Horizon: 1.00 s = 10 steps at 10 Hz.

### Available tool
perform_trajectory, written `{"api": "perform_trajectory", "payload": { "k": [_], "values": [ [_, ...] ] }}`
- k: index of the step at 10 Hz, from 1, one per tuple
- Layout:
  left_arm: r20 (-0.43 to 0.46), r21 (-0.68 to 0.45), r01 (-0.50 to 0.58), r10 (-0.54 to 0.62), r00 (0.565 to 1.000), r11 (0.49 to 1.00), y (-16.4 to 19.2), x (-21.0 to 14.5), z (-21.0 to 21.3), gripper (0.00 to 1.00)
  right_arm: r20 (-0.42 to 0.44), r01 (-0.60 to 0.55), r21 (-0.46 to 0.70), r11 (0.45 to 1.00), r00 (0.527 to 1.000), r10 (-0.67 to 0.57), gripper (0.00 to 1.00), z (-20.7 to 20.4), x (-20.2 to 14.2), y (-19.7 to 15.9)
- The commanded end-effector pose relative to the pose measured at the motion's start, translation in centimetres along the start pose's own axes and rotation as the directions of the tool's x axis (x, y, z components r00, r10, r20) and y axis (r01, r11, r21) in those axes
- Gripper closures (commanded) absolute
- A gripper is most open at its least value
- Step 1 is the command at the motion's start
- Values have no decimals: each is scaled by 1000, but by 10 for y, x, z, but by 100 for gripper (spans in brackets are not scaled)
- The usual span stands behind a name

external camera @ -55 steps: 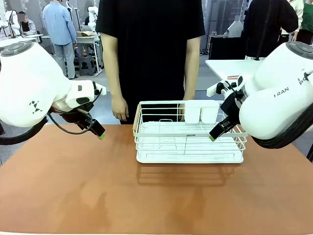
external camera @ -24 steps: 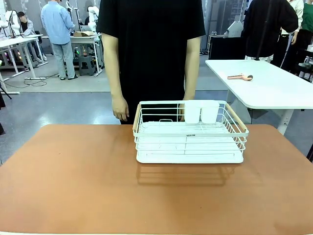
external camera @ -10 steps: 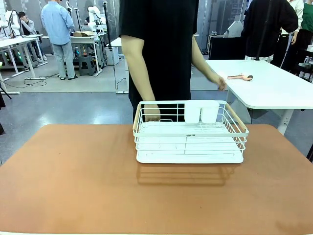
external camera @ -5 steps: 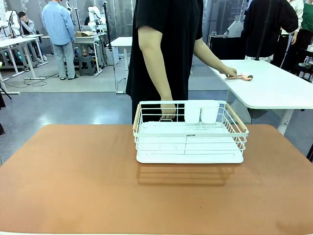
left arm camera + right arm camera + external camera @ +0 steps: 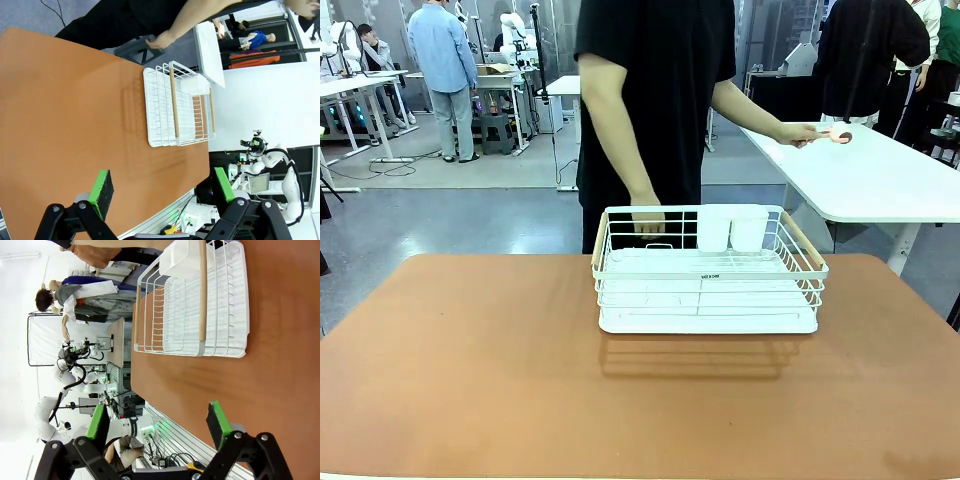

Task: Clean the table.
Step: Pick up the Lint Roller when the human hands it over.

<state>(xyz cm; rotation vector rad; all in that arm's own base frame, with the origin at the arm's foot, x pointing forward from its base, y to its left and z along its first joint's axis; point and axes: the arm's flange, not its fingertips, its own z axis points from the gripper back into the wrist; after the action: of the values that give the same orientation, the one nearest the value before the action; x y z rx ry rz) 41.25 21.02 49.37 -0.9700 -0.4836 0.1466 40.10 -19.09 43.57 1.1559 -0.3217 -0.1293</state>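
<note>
The table [image 5: 470,380] is a wide terracotta top with a white wire rack [image 5: 710,300] at its far middle. In the left wrist view my left gripper [image 5: 162,185] hangs open high above the table [image 5: 65,110], well off from the rack [image 5: 180,107], with nothing between its green pads. My right gripper [image 5: 156,421] is also open and empty above the table [image 5: 280,390], the rack [image 5: 200,300] lying ahead of it. A person stands behind the rack, one hand [image 5: 645,222] at its rear rim.
Two white cups [image 5: 730,228] stand in the rack's far corner. The person's other hand holds a pink utensil [image 5: 828,134] above a white desk [image 5: 880,190] at the right. More people and desks are far behind.
Both arms have pulled out of the front view. The person turned, reached to the white desk and lifted the pink utensil off it. Their other hand shifted along the rack's rear.
</note>
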Motion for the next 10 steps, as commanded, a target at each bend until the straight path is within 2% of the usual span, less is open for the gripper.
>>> {"api": "perform_trajectory", "payload": {
  "k": [1, 10],
  "values": [
    [5, -13, -1, 1, 1000, 1000, -2, 0, 2, 0, 0, 1, 12, 1000, 1000, -1, 0, 0, 0, 3],
    [5, -13, -1, 1, 1000, 1000, -2, 0, 2, 0, 0, 1, 12, 1000, 1000, -1, 0, 0, 0, 3]
  ]
}}
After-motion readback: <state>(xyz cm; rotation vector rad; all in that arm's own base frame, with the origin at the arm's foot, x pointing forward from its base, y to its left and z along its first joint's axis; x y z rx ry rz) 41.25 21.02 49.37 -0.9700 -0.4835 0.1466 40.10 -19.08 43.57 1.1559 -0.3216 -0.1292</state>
